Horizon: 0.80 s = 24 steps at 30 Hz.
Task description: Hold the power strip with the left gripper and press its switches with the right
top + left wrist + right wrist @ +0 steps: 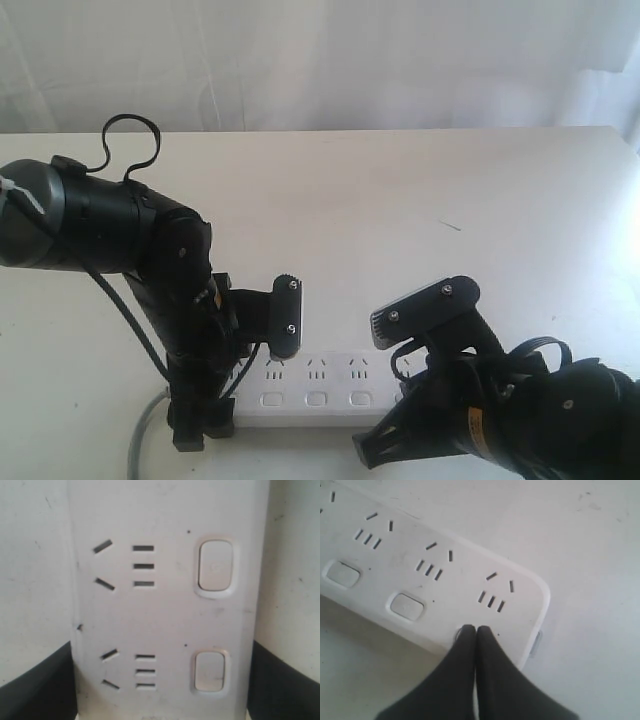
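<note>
Right wrist view | right claw (pixel 475 630) closed, empty, tips on power strip (pixel 455 580) | left claw (pixel 161 660) seemingly clamping it (edges flush) | I fear an off-centre push pivots it.

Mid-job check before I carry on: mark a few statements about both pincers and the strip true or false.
1. The right pincer touches the power strip by the socket group nearest its rounded end. True.
2. Its fingers are spread apart. False: they are pressed together.
3. The left pincer has a finger along each long side of the strip. True.
4. The strip stands on edge. False: it lies flat on the table, switches facing up.
</note>
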Available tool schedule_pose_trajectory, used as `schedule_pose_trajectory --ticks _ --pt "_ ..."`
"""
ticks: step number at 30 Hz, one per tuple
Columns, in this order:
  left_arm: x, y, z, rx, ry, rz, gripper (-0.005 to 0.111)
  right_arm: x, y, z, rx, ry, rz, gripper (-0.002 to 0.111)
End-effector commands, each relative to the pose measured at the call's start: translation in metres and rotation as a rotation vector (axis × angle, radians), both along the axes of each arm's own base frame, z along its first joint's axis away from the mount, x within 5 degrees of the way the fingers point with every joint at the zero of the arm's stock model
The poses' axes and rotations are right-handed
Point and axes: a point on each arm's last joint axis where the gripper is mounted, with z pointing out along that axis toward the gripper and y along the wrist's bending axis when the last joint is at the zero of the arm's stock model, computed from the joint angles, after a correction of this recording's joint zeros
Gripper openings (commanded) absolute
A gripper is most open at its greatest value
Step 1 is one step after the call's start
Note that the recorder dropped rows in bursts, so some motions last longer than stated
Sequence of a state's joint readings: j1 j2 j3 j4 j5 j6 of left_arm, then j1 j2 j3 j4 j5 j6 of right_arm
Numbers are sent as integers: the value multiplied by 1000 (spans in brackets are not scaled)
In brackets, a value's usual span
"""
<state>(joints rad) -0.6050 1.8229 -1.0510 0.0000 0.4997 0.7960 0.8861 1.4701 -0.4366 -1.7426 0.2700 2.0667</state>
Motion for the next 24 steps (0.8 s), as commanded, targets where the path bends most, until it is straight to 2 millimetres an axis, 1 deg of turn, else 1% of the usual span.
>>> schedule_pose_trajectory --ticks 1,14,18,24 --pt "-10 5 -10 69 87 -27 0 2 -3 -1 -4 -7 -34 0" --pt "-10 5 -10 67 86 -23 0 4 -5 0 -11 -26 -52 0" --pt "-10 5 -10 65 88 -21 0 5 -1 0 0 -13 -40 0" --pt "-10 5 -10 60 92 -11 0 9 4 -9 -27 10 -39 0"
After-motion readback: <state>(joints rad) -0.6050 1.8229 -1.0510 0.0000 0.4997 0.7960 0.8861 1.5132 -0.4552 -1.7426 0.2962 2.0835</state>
